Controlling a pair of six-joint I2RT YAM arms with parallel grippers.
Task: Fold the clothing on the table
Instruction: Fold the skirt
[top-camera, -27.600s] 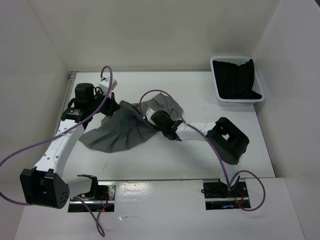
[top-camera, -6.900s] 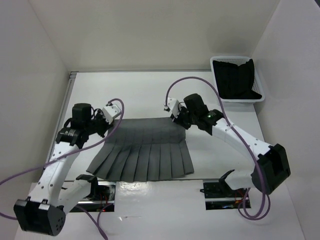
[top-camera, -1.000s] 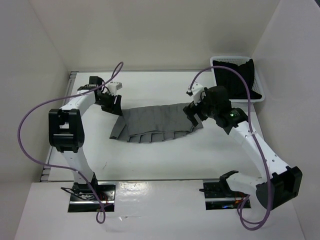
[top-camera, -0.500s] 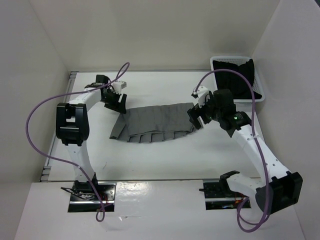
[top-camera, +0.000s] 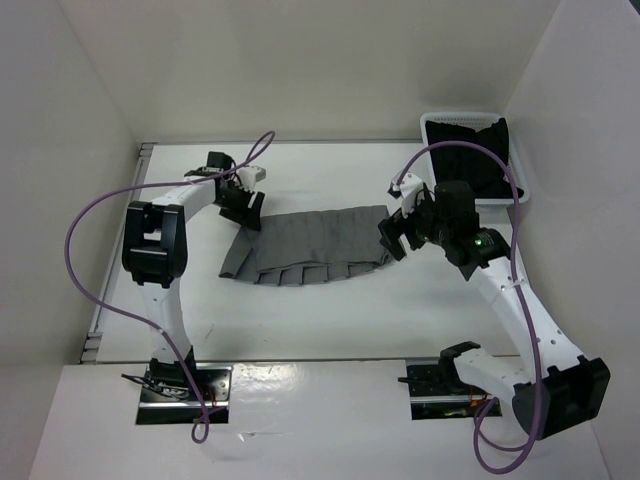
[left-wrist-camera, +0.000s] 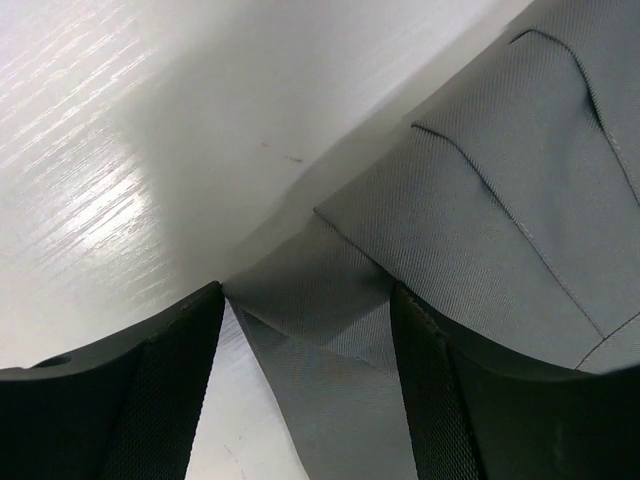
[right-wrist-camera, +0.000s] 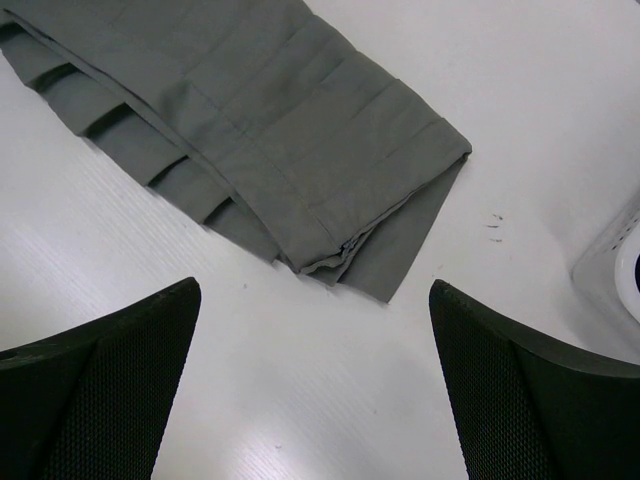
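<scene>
Skirt (top-camera: 305, 245) lies as a doubled band across mid-frame of the overhead view, on the table (top-camera: 330, 310). First fold looks done. Left claw (top-camera: 245, 205), spread, straddles the band's upper-left corner without pinching it. Right claw (top-camera: 393, 232), spread wide, hovers just off the band's right end, clear of the cloth. Judgement: next, grip one end and carry it over the other, keeping the pleats flat.
</scene>
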